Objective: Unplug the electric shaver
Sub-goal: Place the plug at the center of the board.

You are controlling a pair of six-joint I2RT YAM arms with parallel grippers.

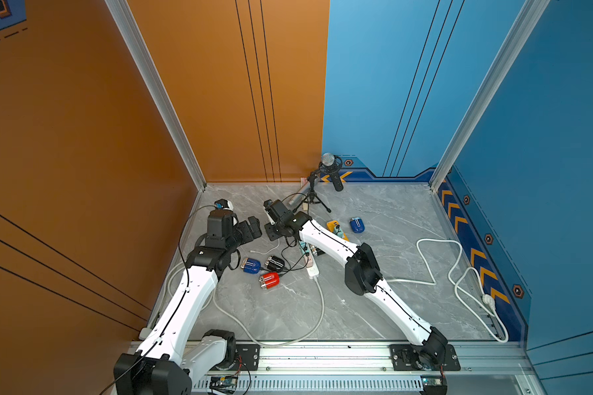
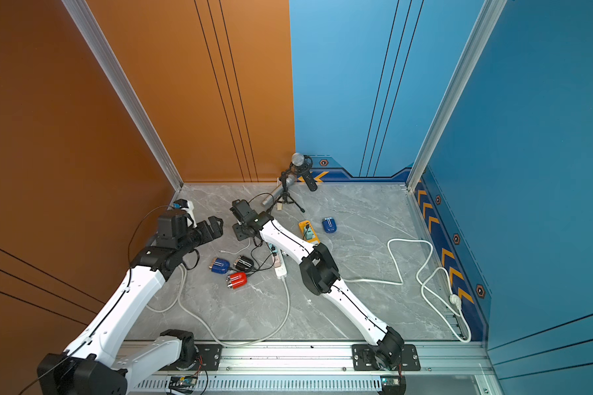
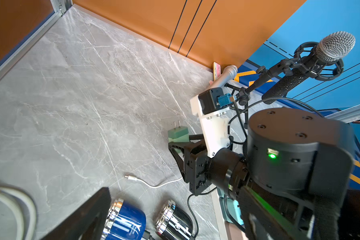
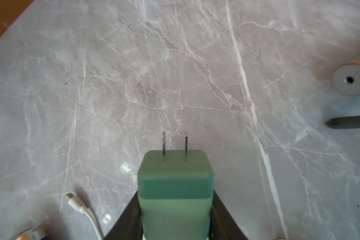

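Our right gripper [image 3: 178,142] clamps the plug [image 4: 175,187], prongs bare; our left gripper [image 1: 253,228] gapes empty. If we lift, the cable [image 3: 189,204] may drag the black shaver [image 1: 275,263].

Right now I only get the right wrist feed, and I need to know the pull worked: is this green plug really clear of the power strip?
Observer: Yes. The power strip lies back under the right arm, apart from the green plug held in the right claw.
Operator: Is the left claw near mine?
Observer: The left claw hangs open close beside yours, holding nothing.
Operator: Where are the shavers?
Observer: Three sit together beside the strip: the blue shaver, the black shaver and the red shaver.
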